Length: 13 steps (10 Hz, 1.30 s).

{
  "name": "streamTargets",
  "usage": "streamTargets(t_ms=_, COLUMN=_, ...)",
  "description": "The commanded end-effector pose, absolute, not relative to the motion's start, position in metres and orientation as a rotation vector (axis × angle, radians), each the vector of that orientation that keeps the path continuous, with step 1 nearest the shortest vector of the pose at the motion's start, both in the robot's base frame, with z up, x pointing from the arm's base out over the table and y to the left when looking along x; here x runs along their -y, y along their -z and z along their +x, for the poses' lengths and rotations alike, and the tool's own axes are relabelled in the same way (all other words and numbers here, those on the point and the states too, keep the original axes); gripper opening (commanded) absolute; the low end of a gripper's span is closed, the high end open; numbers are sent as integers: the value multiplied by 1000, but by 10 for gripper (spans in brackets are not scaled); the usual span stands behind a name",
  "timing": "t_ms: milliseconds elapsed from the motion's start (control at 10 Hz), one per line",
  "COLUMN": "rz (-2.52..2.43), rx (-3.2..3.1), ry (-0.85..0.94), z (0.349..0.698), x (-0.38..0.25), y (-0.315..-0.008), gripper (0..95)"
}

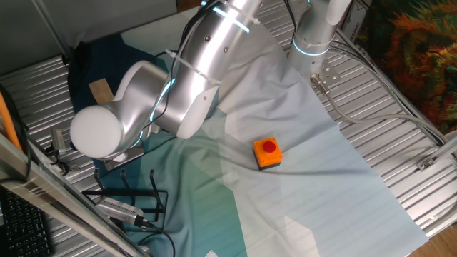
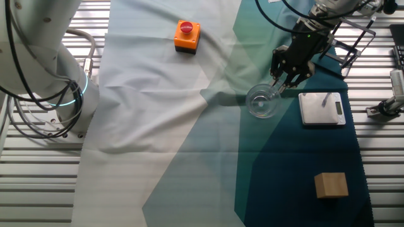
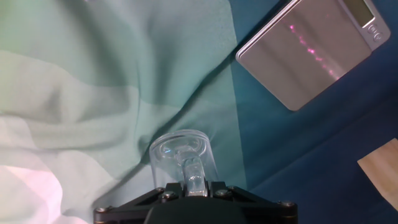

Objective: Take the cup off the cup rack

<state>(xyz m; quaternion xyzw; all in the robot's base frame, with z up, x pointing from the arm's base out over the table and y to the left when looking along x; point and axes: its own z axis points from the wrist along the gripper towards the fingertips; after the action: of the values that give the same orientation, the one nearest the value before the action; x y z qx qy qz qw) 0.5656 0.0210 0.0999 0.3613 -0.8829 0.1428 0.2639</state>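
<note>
We've got the cup pinched at its handle by the gripper, clear of the cup rack, over the cloth beside the scale. Our risks: glass handle slipping from one-sided grip; tipping on wrinkled cloth if released. Around it: wood block, orange button box, slatted metal table.

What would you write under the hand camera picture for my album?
Gripper holding the glass cup above the cloth, beside a scale.
</note>
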Motion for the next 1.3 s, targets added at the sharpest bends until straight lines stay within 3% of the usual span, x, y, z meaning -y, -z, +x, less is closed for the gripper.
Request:
streamTargets(t_ms=100, rz=967, rx=2386, ry=-386, z=566, x=-22, y=-98, gripper=0)
streamTargets(t_ms=1300, rz=940, rx=2337, ry=-392, z=569, x=-24, y=-97, gripper=0)
